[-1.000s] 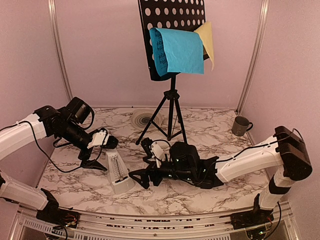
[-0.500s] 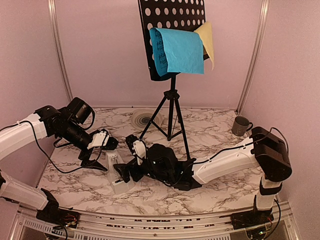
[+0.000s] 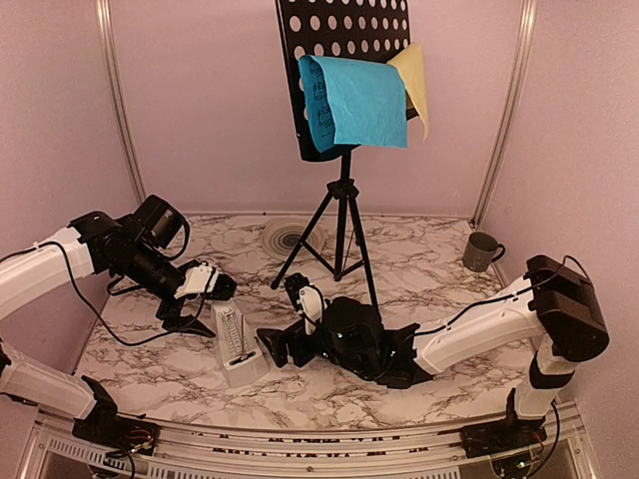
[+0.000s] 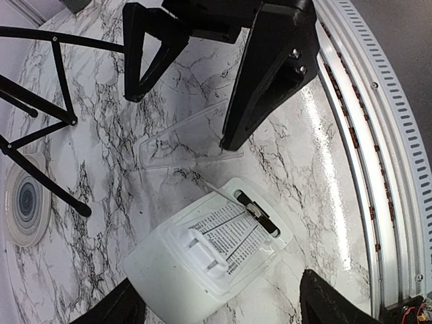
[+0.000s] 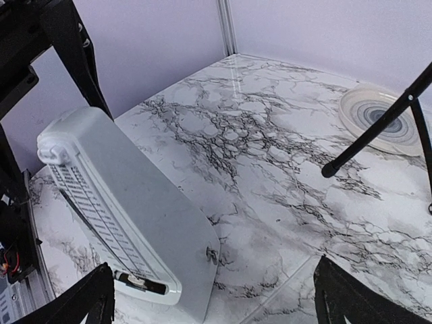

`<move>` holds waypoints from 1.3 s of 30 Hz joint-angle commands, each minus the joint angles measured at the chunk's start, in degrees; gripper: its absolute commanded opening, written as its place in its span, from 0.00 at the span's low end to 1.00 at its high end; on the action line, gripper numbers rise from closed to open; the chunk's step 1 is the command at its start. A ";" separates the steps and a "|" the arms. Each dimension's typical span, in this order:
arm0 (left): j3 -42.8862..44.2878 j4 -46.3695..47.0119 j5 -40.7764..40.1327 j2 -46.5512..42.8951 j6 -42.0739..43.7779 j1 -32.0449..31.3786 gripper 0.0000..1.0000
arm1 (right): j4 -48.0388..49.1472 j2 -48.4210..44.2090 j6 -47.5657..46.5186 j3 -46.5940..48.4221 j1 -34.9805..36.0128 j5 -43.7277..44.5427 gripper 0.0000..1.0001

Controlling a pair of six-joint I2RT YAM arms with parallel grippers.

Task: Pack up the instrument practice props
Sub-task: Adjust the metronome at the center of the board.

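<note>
The step in hand looks like the pickup of the metronome [image 3: 236, 346], the first of the props to be gathered. It stands upright on the bench [image 3: 419, 384] towards the near left, well apart from the music stand [image 3: 342, 60] at the back. The left end effector [image 3: 203, 303] is open and straddles the metronome's upper part. In the left wrist view its two fingers [image 4: 322, 305] sit on either side of the white body, with no firm clamp yet visible. The right end effector [image 3: 282, 319] is spread wide and holds nothing, and it sits low just beside the metronome's right face. The next move probably calls for the left jaws to close squarely on the tapered sides, low enough that the smooth casing does not slip upwards. The right arm should also give room. The blue page [image 3: 361, 102] and the yellow page [image 3: 418, 78] are draped over the stand's ledge, untouched, so the stand work is yet to come. As for containers, no case or box for packing shows in any view. The dark mug [image 3: 482, 250] stands at the far right, and its inside cannot be seen. A shallow ringed dish [image 3: 281, 238] lies near one tripod foot.
</note>
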 commanded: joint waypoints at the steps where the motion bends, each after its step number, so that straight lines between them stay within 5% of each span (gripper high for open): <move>1: -0.89 -2.97 -0.07 -1.39 -0.34 -0.53 0.79 | 5.69 -6.35 0.80 -7.26 0.35 -1.42 1.00; 10: -0.65 -3.72 0.32 -0.34 1.62 -1.05 0.59 | 5.91 -10.96 1.34 -14.48 0.37 -2.22 1.00; 18: 2.62 -3.82 -0.75 2.98 4.55 -1.14 0.82 | 6.87 -10.91 1.45 -14.57 0.37 -4.57 1.00; 39: 8.95 -6.22 3.17 6.06 18.69 1.19 0.81 | 5.71 -13.80 0.96 -15.17 -0.62 -8.48 1.00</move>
